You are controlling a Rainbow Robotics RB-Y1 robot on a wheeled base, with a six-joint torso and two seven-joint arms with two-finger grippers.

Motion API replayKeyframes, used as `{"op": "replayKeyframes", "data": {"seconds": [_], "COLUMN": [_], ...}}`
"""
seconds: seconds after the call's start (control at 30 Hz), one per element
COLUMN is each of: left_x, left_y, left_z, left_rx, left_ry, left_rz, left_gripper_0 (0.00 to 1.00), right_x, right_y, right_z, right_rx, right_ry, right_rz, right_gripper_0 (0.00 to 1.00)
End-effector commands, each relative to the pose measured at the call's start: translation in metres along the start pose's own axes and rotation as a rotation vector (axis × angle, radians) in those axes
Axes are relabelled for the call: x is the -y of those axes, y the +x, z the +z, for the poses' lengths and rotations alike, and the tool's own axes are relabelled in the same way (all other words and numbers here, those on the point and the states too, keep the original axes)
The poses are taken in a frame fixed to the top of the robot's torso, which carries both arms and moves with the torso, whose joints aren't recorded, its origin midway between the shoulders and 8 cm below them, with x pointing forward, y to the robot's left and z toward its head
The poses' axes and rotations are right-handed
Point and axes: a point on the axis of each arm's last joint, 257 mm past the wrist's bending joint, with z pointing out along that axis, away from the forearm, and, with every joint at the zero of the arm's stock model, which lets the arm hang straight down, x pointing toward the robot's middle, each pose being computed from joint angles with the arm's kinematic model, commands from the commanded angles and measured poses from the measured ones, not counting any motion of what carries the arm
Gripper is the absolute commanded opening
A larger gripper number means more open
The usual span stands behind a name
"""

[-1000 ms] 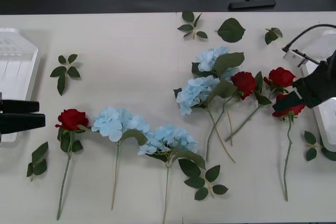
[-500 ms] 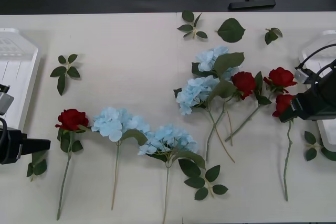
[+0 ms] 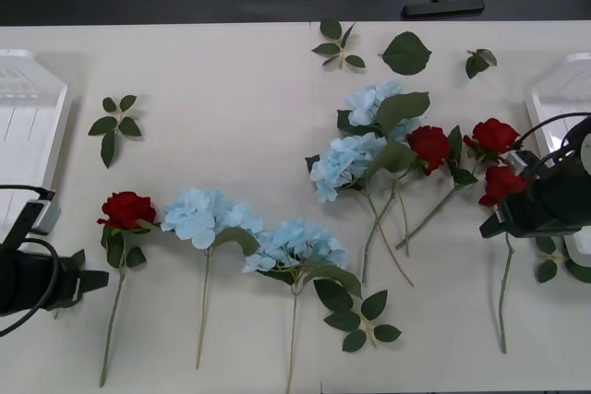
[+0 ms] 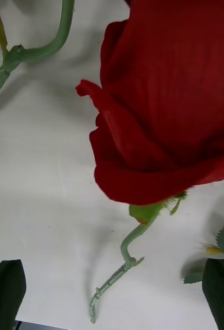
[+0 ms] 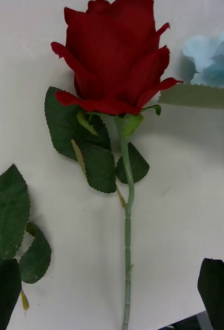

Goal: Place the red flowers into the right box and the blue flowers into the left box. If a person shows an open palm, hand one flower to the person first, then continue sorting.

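Right gripper [image 3: 494, 225] — fingers spread, positioned over 1 red rose [image 3: 501, 184]; left gripper [image 3: 92, 280] — spread beside another rose [image 3: 126, 209].

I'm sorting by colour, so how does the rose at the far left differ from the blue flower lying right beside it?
The rose has a small, tight, deep-red head; the blue flower has a bigger, fluffy, pale-blue cluster. The rose carries small leaves just under its head; the blue flower has one big leaf to the side. Both lie flat on the table, stems pointing toward the robot.
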Motion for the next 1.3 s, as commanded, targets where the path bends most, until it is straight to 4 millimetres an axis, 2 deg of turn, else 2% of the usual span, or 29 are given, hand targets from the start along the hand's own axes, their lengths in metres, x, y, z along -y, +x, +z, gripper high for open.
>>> {"op": "replayKeyframes", "data": {"seconds": [0.03, 0.23, 0.33, 0.37, 0.6, 0.7, 0.77, 0.87, 0.93, 0.97, 1.0, 1.03, 1.13, 1.17, 1.3], "left_x": [-0.005, -0.011, -0.010, -0.007, 0.004, 0.011, 0.015, 0.018, 0.018, 0.018, 0.018, 0.018, 0.017, 0.018, 0.014], "left_y": [-0.017, -0.025, -0.026, -0.026, -0.020, -0.019, -0.020, -0.019, -0.020, -0.021, -0.022, -0.023, -0.022, -0.022, -0.027], "left_z": [0.014, 0.037, 0.045, 0.053, 0.064, 0.068, 0.071, 0.075, 0.077, 0.077, 0.077, 0.077, 0.080, 0.081, 0.086], "left_rx": [0.021, 0.021, 0.019, 0.018, 0.005, 0.001, 0.000, -0.003, -0.001, 0.001, 0.002, 0.005, -0.001, -0.003, 0.011], "left_ry": [-0.049, -0.084, -0.083, -0.075, -0.061, -0.053, -0.050, -0.048, -0.051, -0.052, -0.053, -0.056, -0.059, -0.060, -0.070], "left_rz": [-0.040, -0.013, -0.015, -0.027, -0.018, -0.014, -0.015, -0.018, -0.020, -0.020, -0.019, -0.017, -0.017, -0.017, -0.020], "left_gripper_0": [1.00, 1.00, 1.00, 1.00, 1.00, 1.00, 1.00, 1.00, 1.00, 0.93, 0.77, 0.56, 0.12, 0.02, 0.00], "right_x": [-0.012, -0.017, -0.017, -0.016, -0.013, -0.011, -0.011, -0.010, -0.009, -0.009, -0.008, -0.008, -0.007, -0.008, -0.009], "right_y": [-0.007, -0.012, -0.012, -0.013, -0.016, -0.017, -0.019, -0.020, -0.020, -0.020, -0.020, -0.021, -0.021, -0.022, -0.024], "right_z": [0.009, 0.025, 0.026, 0.027, 0.032, 0.033, 0.034, 0.035, 0.036, 0.036, 0.036, 0.035, 0.036, 0.036, 0.035], "right_rx": [0.038, 0.053, 0.055, 0.060, 0.073, 0.080, 0.085, 0.091, 0.091, 0.092, 0.092, 0.094, 0.096, 0.098, 0.105], "right_ry": [-0.022, -0.027, -0.025, -0.016, 0.003, 0.012, 0.015, 0.021, 0.024, 0.027, 0.029, 0.030, 0.035, 0.035, 0.032], "right_rz": [0.056, 0.071, 0.073, 0.072, 0.068, 0.066, 0.064, 0.062, 0.062, 0.061, 0.059, 0.059, 0.051, 0.052, 0.052], "right_gripper_0": [1.00, 1.00, 1.00, 1.00, 1.00, 0.61, 0.26, 0.02, 0.00, 0.00, 0.00, 0.00, 0.00, 0.00, 0.00]}}
